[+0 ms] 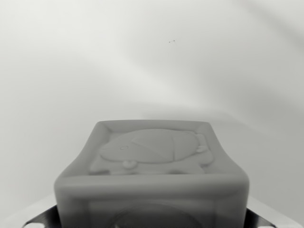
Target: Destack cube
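Overall, the wrist view was monochrome and taken up mostly by a pale, featureless surface, presumably the desk [71, 71], with soft shadows crossing it toward the wrist view's right. A tiny dark speck [171, 42] sat on that surface high in the picture.

One cube [152, 164] filled the lower centre of the picture, very close to the camera. Its upper face carried a raised border and an embossed figure resembling a rounded animal, perhaps a turtle. The face turned toward the camera was blurred, and a curved relief at its bottom edge could not be made out.

Bright metal parts with rounded holes showed at both lower corners, one at the wrist view's left [40, 221] and one at the wrist view's right [263, 222], flanking the cube. These appeared to belong to the gripper. Its fingertips were not visible, so whether it was clenched on the cube or released could not be told. No second cube could be distinguished beneath.
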### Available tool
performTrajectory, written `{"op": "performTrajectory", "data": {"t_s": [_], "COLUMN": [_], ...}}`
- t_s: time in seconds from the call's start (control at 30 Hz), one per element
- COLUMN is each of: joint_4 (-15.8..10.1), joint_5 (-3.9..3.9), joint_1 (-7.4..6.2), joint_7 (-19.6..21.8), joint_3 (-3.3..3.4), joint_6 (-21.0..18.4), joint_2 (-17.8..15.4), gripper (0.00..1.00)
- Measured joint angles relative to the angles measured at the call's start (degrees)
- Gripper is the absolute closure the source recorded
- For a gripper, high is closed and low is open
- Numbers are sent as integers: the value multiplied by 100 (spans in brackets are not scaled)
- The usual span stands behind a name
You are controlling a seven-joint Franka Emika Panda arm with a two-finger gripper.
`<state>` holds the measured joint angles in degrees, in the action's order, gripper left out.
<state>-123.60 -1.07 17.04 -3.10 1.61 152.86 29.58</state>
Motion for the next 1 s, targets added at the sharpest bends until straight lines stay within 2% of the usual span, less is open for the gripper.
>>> {"op": "performTrajectory", "data": {"t_s": [0.57, 1.0], "joint_4": [108, 152], "joint_5": [-2, -2], "joint_1": [23, 37], "joint_7": [-2, -2], "joint_3": [-26, -38], "joint_6": [281, 371], "joint_2": [391, 525], "gripper": [100, 100]}}
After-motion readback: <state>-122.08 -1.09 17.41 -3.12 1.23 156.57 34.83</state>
